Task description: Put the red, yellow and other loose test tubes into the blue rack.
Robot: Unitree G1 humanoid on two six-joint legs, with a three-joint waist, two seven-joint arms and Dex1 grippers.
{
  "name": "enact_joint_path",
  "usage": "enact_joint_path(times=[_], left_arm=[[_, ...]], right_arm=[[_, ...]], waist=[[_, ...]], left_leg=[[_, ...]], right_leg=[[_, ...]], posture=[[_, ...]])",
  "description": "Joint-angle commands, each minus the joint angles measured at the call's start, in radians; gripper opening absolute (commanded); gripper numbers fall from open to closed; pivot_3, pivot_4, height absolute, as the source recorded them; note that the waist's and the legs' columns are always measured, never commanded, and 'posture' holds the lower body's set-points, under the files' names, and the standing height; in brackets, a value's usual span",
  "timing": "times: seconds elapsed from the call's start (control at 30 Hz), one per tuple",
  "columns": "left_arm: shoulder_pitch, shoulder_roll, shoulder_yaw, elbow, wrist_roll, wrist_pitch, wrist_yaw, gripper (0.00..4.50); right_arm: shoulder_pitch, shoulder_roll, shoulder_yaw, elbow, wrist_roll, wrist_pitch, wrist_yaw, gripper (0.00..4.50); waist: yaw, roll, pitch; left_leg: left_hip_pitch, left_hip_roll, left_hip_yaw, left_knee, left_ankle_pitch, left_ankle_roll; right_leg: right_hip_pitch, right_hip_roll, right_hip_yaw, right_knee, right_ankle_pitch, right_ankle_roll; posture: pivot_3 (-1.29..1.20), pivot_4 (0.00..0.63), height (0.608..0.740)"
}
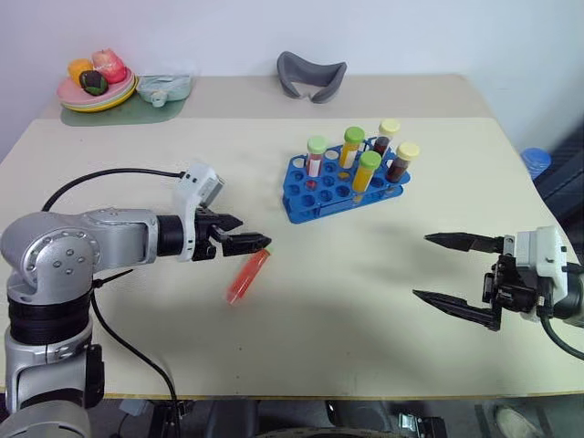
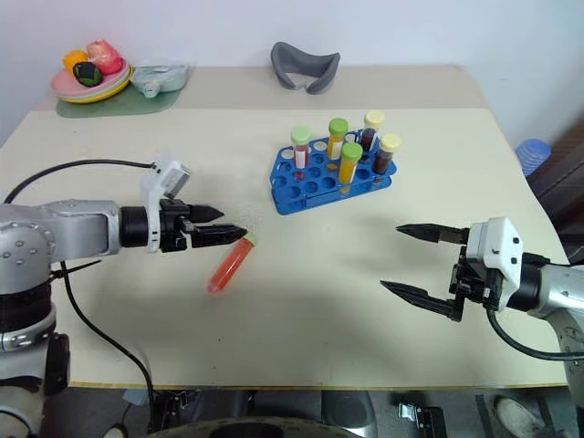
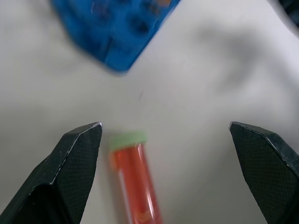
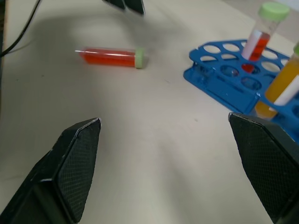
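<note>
Both grippers (image 1: 245, 239) (image 1: 453, 271) wide-jawed, left above red tube (image 1: 247, 276).

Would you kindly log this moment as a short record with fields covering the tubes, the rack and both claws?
loose tube: red tube lying flat on the table, pale green cap toward the rack
rack: blue rack, five capped tubes standing in it
left claw: left claw open, above the red tube's cap end, holding nothing
right claw: right claw open, empty, over bare table on the robot's right
remaining: red tube not yet racked
</note>
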Motion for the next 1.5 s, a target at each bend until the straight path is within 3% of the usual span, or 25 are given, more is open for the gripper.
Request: enact_joint_path(times=[0.03,0.33,0.7,0.97,1.13,1.5], left_arm=[[-0.079,0.062,-0.085,-0.039,-0.002,0.06,0.126,4.47],[-0.264,0.136,-0.234,0.095,-0.196,0.062,0.379,4.47],[-0.349,0.203,-0.419,0.331,-0.582,0.062,0.582,4.47],[-0.396,0.249,-0.603,0.402,-0.819,-0.03,0.759,4.47],[-0.438,0.23,-0.674,0.448,-0.82,-0.038,0.802,4.47],[-0.503,0.076,-0.726,0.627,-0.713,0.009,0.868,4.47]], right_arm=[[-0.036,-0.013,0.021,0.022,-0.012,-0.046,0.013,4.45],[-0.073,0.004,0.075,0.044,-0.035,-0.079,-0.027,4.45],[-0.063,0.002,0.089,0.035,-0.04,-0.087,-0.05,4.45],[-0.053,0.014,0.105,0.025,-0.039,-0.088,-0.071,4.45],[-0.06,0.029,0.123,0.02,-0.044,-0.093,-0.091,4.45],[-0.03,0.039,0.11,-0.006,-0.041,-0.103,-0.121,4.45]], waist=[[0.001,0.0,0.0],[0.001,0.0,0.0],[0.002,0.0,0.0],[0.003,0.0,0.0],[0.003,0.0,0.0],[0.002,0.0,0.0]], left_leg=[[0.0,0.0,0.0,0.0,0.0,0.0],[0.0,0.0,0.0,0.0,0.0,-0.001],[-0.001,0.0,0.0,0.0,0.0,-0.001],[-0.001,0.0,0.0,0.001,0.0,-0.001],[-0.001,-0.001,0.0,0.001,0.0,-0.001],[-0.001,-0.001,0.0,0.001,0.001,-0.001]], right_leg=[[0.0,0.0,0.0,0.0,0.0,0.0],[0.0,-0.001,0.0,-0.001,0.0,0.0],[0.0,-0.001,0.0,0.0,0.0,0.0],[0.0,-0.001,0.0,0.0,0.0,0.0],[0.0,-0.001,0.0,0.0,0.0,0.0],[-0.001,-0.001,0.001,0.001,0.0,0.0]], posture=[[0.0,0.15,0.74],[0.0,0.15,0.74],[0.0,0.15,0.74],[0.0,0.15,0.74],[0.0,0.15,0.74],[0.0,0.15,0.74]])
